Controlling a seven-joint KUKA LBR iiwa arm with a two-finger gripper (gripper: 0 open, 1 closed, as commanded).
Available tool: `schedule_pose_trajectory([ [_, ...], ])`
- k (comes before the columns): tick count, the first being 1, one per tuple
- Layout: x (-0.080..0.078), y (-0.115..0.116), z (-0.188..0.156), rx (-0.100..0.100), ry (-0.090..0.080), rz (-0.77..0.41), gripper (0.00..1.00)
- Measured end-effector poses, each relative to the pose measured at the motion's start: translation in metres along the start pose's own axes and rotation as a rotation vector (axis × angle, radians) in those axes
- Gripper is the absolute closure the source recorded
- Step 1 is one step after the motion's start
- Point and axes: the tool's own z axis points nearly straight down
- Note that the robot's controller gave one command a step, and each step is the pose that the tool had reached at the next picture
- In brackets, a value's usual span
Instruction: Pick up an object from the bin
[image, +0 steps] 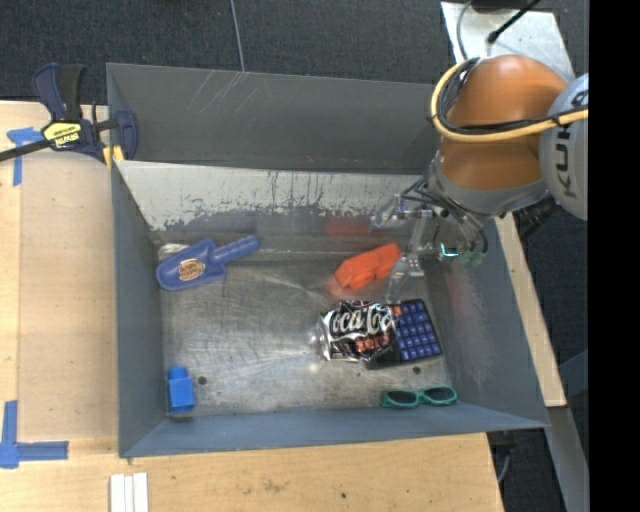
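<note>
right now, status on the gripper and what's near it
Gripper at back right, by right end of orange lump. Crushed cola can, blue keypad just in front.

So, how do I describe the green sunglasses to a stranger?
Look along the near wall of the grey bin, towards the picture's right. The green sunglasses lie there, below the crushed Coca-Cola can and blue keypad. They alone are green, with two lenses.

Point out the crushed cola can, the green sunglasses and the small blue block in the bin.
crushed cola can (355, 330), camera view, on its lettered side.
green sunglasses (418, 398), camera view, on the frame's middle.
small blue block (180, 390), camera view, on its top face.
</note>
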Motion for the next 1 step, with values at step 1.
schedule_pose_trajectory([
  [1, -0.0016, 0.0, -0.0046, 0.001, -0.008, -0.001, 0.0],
])
